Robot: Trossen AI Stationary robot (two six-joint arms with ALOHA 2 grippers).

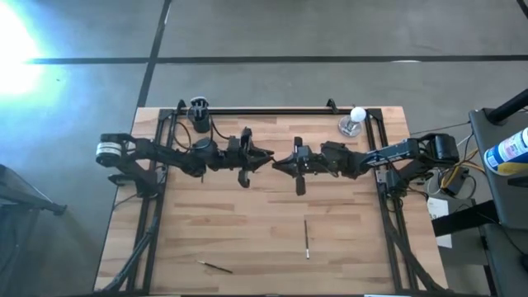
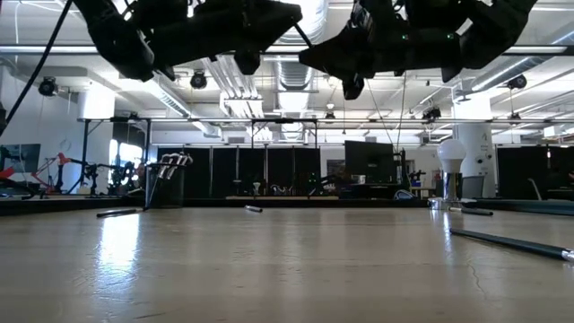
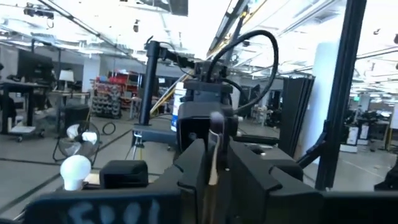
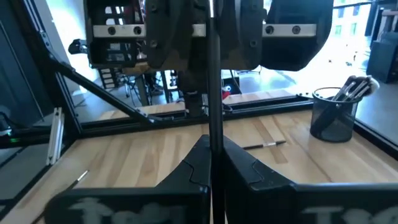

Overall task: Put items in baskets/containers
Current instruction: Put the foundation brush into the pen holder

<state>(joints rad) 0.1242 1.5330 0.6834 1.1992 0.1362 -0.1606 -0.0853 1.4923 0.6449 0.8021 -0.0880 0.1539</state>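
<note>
Above the table's middle my left gripper (image 1: 266,157) and my right gripper (image 1: 279,162) meet tip to tip, well clear of the wood. One thin stick (image 4: 214,106) runs between the fingers of both; it is dark in the right wrist view and tan in the left wrist view (image 3: 213,149). The black cup (image 1: 200,114) stands on the table at the far left with several sticks in it (image 4: 351,87). Two more sticks lie flat near the front edge (image 1: 306,239) (image 1: 214,266). My left gripper has the stick's shaft (image 3: 212,163) between its two fingers, coming level from the table's left. The stick rises past the fingertips toward the other gripper. It is lifted clear of the table. My right gripper pinches the same stick's thin dark shaft (image 4: 214,146) between its two fingers, coming level from the table's right. The shaft runs on from the fingers into the left gripper's fingers. It is lifted clear of the table.
A white bulb-shaped object (image 1: 355,117) stands at the far right of the table. Black frame rails (image 1: 272,110) run along the far edge and both sides. Another stick (image 4: 264,144) lies on the wood near the cup. Bare wood lies between the arms and the front edge.
</note>
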